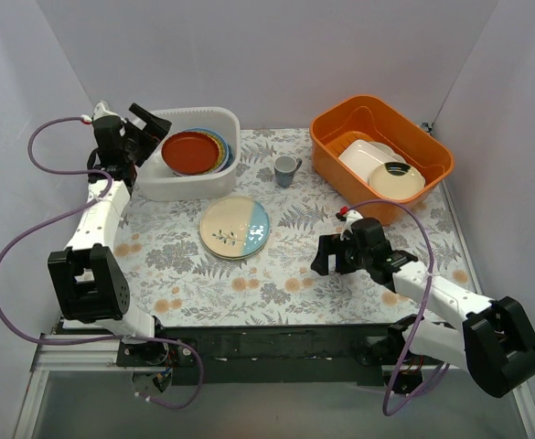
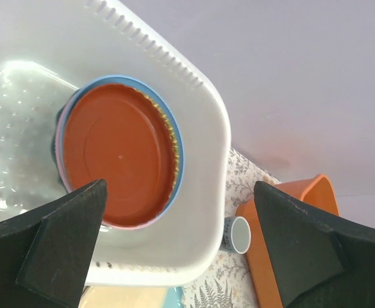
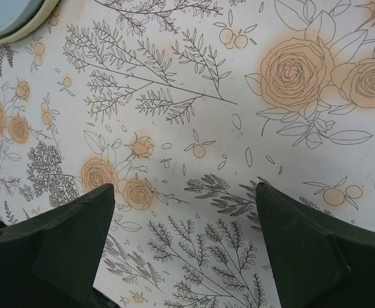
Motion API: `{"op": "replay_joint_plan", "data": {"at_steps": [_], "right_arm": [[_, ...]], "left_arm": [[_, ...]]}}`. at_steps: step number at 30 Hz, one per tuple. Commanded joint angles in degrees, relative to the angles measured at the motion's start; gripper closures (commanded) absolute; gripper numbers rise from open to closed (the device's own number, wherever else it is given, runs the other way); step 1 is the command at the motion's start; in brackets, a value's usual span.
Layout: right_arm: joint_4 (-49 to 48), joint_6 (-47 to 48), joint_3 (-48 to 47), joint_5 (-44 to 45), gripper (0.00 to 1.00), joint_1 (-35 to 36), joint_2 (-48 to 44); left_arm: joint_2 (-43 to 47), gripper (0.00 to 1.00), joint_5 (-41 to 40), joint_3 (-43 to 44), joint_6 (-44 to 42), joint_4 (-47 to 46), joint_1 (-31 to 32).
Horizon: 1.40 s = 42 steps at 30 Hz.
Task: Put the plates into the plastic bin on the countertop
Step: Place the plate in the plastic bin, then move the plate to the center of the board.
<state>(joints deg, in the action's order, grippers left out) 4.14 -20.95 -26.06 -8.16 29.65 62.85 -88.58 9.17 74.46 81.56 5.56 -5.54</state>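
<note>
Plain pale lilac-grey panels all round here: back wall, left wall and right wall boxing in the countertop. Soft, even light, only faint shadows. Along the near edge, a black bar sits on a silver metal frame.

Your left arm stretches to the far left corner, wrist raised and nearly level, jaws spread wide, gripping nothing. Your right arm lies low, extended toward the middle, wrist facing down, jaws likewise wide apart and gripping nothing.
</note>
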Motion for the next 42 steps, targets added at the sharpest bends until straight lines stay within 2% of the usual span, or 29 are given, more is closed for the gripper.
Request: {"op": "replay_joint_plan", "data": {"at_steps": [1, 9, 16, 21, 24, 33, 42], "right_arm": [[-3.44, 0.12, -3.02, -2.38, 0.02, 0.15, 1.48], [-6.77, 0.30, -8.56, -5.02, 0.02, 0.23, 7.89], [-11.25, -1.55, -12.77, -10.20, 0.06, 1.20, 17.56], [-11.44, -1.81, -17.96, -11.17, 0.09, 3.57, 24.85], [-11.26, -1.90, -20.78, -10.91, 0.09, 5.06, 26.88], [-16.61, -6.03, -23.85, -11.26, 0.10, 5.68, 31.28], [-17.15, -8.58, -30.71, -9.86, 0.15, 5.68, 39.62]], "left_arm": [[2.00, 0.02, 0.58, -0.36, -1.84, 0.85, 2.90], [5.25, 0.02, 0.32, -6.24, -4.39, 2.96, 11.78], [15.35, 0.02, -1.08, -21.44, -3.17, 3.23, 15.38], [23.51, 0.02, -0.29, -35.05, 1.14, -0.02, 16.88], [26.51, 0.02, -0.91, -39.28, 2.46, -0.99, 17.05], [25.21, 0.02, 0.32, -41.50, 1.68, -0.82, 17.23], [22.22, 0.02, 1.64, -41.85, 0.62, -1.52, 17.23]]}}
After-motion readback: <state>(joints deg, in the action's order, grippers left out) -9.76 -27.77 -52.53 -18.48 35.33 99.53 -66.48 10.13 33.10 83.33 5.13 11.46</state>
